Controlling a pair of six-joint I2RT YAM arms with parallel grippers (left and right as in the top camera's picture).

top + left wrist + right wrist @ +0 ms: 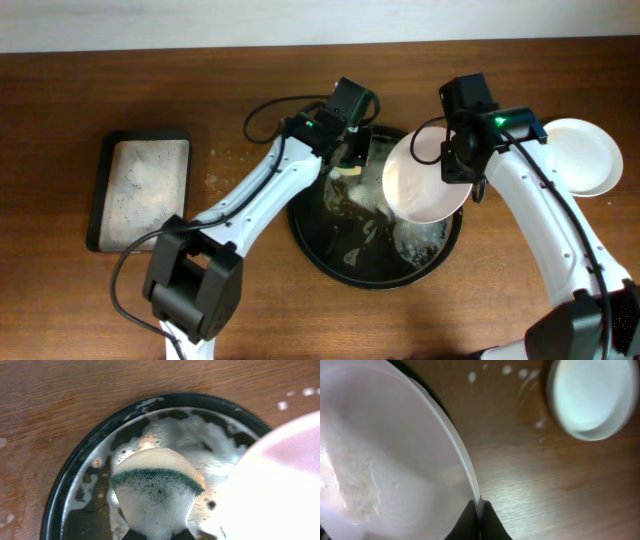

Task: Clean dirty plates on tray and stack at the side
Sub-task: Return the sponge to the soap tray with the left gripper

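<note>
My left arm [262, 185] and right arm [545, 195] wear smooth white shells behind the jaws, joined by black housings. A green light [311, 125] glows on each wrist block just behind my jaws, where a black cable [262, 106] loops out. My fingertips [492, 527] are black wedges. Farthest from the jaws sits a blocky black base [195, 285].

The tray [318, 262] is round and black with a raised rim. It sits on the counter [60, 100] at centre frame, its floor streaked with white suds [200, 430]. The first plate [425, 180], white with a wet film, is raised and tilted over the tray's right half. The second plate [582, 155], faintly blue, lies flat at right of frame, apart from the tray.
</note>
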